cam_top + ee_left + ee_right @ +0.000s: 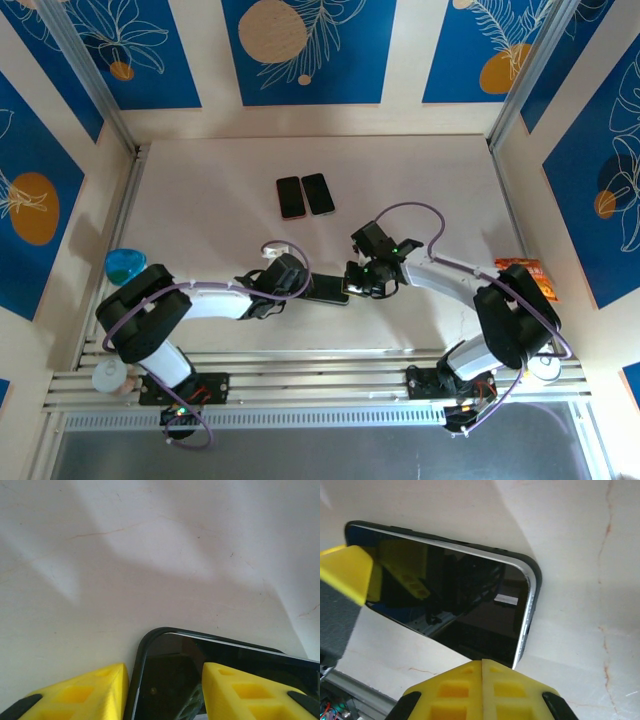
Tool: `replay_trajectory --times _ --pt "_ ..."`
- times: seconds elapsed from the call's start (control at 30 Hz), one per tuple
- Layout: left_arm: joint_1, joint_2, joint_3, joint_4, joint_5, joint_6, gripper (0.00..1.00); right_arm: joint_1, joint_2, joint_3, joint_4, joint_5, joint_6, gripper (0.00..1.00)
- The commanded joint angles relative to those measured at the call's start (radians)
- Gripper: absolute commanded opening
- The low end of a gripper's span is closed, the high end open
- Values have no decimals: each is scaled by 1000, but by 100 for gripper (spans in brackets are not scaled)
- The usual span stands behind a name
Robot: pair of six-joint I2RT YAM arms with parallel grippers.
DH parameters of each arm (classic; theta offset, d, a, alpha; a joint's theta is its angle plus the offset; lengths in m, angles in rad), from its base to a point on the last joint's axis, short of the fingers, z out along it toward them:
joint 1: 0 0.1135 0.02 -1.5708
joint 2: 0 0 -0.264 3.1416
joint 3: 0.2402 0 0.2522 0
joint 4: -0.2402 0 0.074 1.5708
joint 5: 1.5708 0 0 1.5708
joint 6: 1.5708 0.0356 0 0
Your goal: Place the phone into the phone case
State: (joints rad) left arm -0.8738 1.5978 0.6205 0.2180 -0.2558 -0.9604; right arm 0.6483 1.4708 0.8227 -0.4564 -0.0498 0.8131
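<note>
Black and glossy, the phone (328, 290) is seen lying flat, screen up, on the pale table (200, 190), towards the near edge and between the two arms. In the overhead view its long axis is set left to right, almost level. One short end is turned toward the left gripper (300, 283) and the other toward the right gripper (358, 281).

In the right wrist view the phone (460, 600) is laid slantwise, its long axis running from upper left to lower right. A silver band (527, 615) is shown along the far long edge and the right-hand end, and a dark rim is seen outside it. The right gripper (482, 666) is closed, its yellow fingers pressed together with nothing between them. Its tips are placed just at the phone's near corner; contact cannot be told. A yellow finger (347, 572) of the left gripper is seen over the phone's opposite end.

In the left wrist view a rounded corner of the phone (165, 680) lies between the fingers of the left gripper (164, 669). These fingers are held partly apart, one over bare table beside the edge, the other over the screen. Nothing is clamped between them.

Farther back, two dark slabs (304, 195) are laid side by side, their long axes pointing away from the arms.
</note>
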Motion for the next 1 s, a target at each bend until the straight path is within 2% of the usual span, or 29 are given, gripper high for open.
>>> replay_trajectory --times 0.0,0.53,0.97 --pt "-5 -12 -22 -61 -17 -10 46 7 -13 -20 7 -21 -12 0" --pt "-6 -20 -26 -74 -23 -9 46 47 -9 -77 12 -2 15 0" --pt "-5 -29 -25 -86 -26 -7 45 47 104 -53 46 -4 -7 0"
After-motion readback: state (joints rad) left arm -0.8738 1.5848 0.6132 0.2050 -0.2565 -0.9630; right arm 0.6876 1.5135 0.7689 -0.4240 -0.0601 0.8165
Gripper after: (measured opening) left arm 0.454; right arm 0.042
